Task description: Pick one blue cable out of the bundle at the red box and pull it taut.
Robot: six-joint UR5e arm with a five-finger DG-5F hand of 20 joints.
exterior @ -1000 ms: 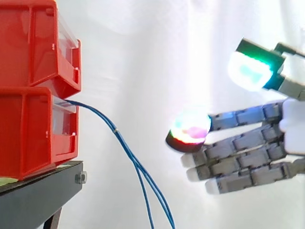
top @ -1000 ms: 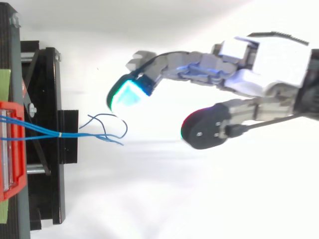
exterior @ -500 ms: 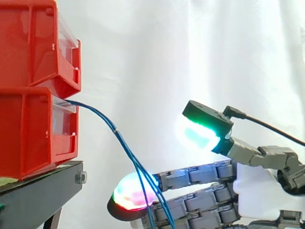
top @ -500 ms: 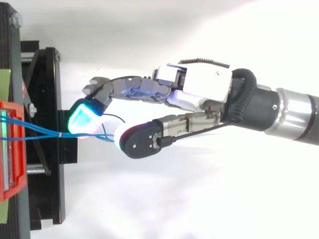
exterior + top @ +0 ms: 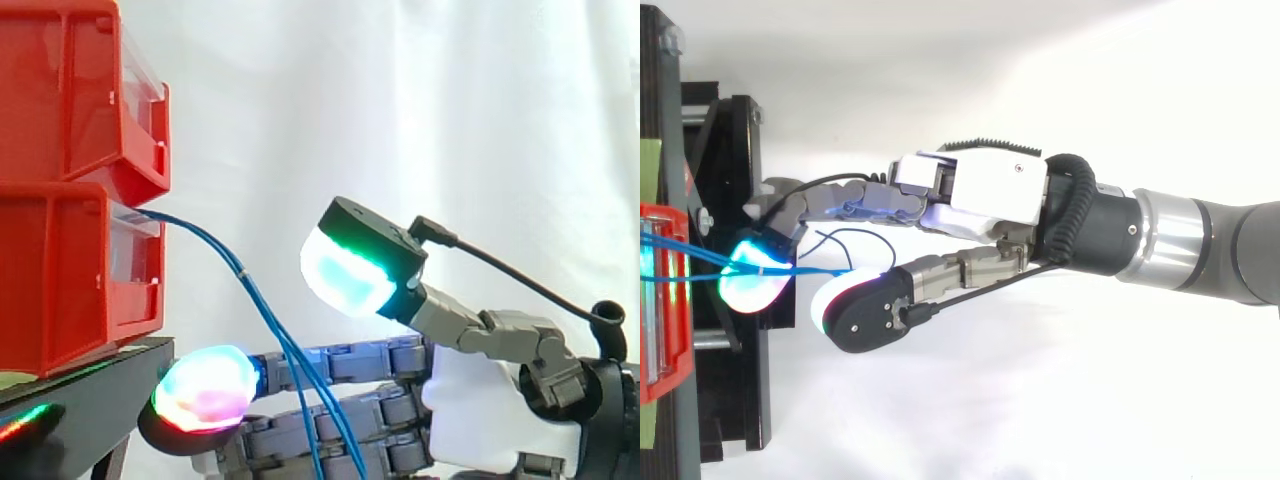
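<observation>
Hand spread wide, holding nothing | blue cables pass between thumb and fingers (hanging slack)

We count one hand. Beyond its fingertips stand two red bins, one stacked on the other. Under them, just ahead of and below the fingertips, is one black stand. One bundle of blue cables leaves the lower bin and hangs down in front of the hand's fingers. There it fans out into what we read as three strands, though we cannot be sure of the number. Behind the hand hangs one white curtain.
</observation>
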